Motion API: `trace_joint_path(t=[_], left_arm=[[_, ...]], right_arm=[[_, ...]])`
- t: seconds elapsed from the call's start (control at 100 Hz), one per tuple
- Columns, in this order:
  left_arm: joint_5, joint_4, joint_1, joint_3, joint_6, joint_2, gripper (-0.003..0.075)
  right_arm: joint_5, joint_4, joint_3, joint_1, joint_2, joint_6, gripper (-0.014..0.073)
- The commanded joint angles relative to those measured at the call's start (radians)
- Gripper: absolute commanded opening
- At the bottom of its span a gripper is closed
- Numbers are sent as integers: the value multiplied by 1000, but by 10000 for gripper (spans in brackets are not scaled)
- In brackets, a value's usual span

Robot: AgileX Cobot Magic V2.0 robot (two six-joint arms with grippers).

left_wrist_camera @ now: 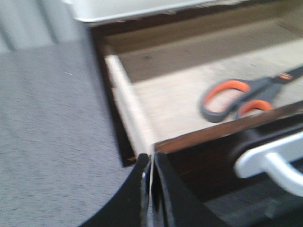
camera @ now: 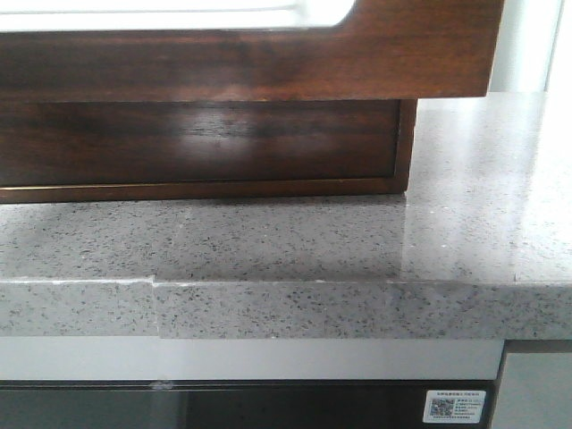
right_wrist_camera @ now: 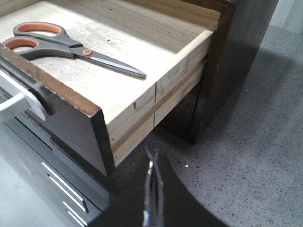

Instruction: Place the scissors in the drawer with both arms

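Observation:
The drawer [right_wrist_camera: 142, 94] stands pulled out of its dark wooden cabinet; its glossy brown front [camera: 268, 54] fills the top of the front view. Scissors [right_wrist_camera: 71, 47] with orange and grey handles lie flat on the drawer's pale floor; they also show in the left wrist view [left_wrist_camera: 236, 97]. My left gripper [left_wrist_camera: 151, 163] is shut and empty, just off the drawer's front left corner. My right gripper [right_wrist_camera: 152, 163] is shut and empty, above the counter beside the drawer's right side. Neither gripper shows in the front view.
The cabinet [right_wrist_camera: 236, 56] stands on a grey speckled stone counter [camera: 357, 241]. A white bar handle [left_wrist_camera: 270, 158] is on the drawer front. Grey cupboard fronts [right_wrist_camera: 52, 175] lie below the counter edge. A white tray [left_wrist_camera: 123, 8] sits above the drawer.

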State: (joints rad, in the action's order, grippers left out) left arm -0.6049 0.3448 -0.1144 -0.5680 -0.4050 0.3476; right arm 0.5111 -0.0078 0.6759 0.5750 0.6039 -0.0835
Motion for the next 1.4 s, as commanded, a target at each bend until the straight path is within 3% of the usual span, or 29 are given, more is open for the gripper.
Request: trace_joint_path(t=[0.0,0.15,0.35,0.49,1.27,1.39], left_arm=[[208,2,30,91,3,-68,-20],[369,-28,40,308,27,-210,-20],[468,-215,42,507,267,-354,-20],[579,-222,40,599,277,-384,-20],[574,-222,42,599,277,-382,-20],[574,-222,42,599,277,-382,-20]], right_arm=[[-77,-3,28,-4,-1,2,-69],[-77,-3,28,-4,2,2,-69],[-77,-3,28,-4,2,2,-69],[-75,-3,28,-4,2,2,-69],[-93,-6,18,-4,-12,2,-69],[-207,-25,-75,-97,-82,2,-69]])
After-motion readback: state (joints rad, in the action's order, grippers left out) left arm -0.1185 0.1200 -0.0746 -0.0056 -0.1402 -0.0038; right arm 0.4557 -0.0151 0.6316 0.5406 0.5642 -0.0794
